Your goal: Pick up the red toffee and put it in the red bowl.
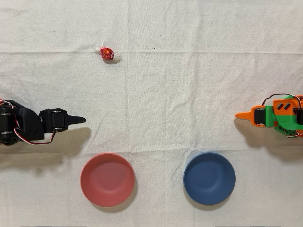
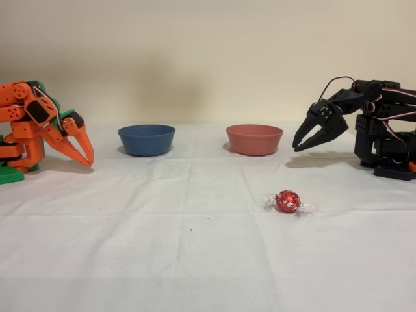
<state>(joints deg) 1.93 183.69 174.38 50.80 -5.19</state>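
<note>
Red toffee [image 1: 107, 53] lies on the bench, untouched; the red bowl [image 1: 107, 179] holds nothing; the black gripper [image 2: 301, 145], nearly closed and holding nothing, hangs well apart, so everything is left

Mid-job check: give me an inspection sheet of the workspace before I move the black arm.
Surface: white cloth, creased, a few dark specks.
Job's things: red toffee lying loose on the cloth; red bowl empty.
Clutter: blue bowl, empty, beside the red one.
Grippers: black gripper apart from the toffee, holding nothing, jaws look closed; orange arm idle.
Cables: red and black wires looped on the black arm.
Surroundings: plain beige wall.
</note>
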